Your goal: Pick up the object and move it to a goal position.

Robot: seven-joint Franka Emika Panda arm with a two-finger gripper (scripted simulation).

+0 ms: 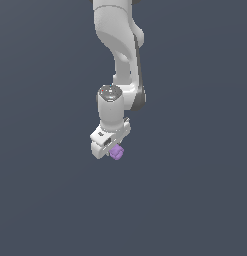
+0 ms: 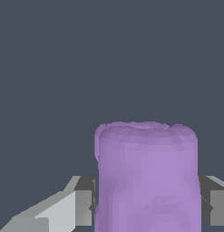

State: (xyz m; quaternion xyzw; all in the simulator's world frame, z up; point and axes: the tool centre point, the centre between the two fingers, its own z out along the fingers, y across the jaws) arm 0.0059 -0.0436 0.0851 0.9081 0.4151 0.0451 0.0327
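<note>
arm: the white Panda arm (image 1: 120, 55) is seen coming down from the top centre of the exterior view, wrist bent toward the lower middle

hand: the hand (image 1: 114, 150) is pinched onto the purple piece; grey fingers (image 2: 81, 206) are seen pressed against both of its sides in the wrist view

object: the light-purple object (image 1: 116, 152) is tucked right under the hand, just below the frame's centre; up close (image 2: 147, 181) it's a lumpy-rimmed stub filling the lower middle

background: plain dark blue-grey all around, no desk edge can be made out
</note>
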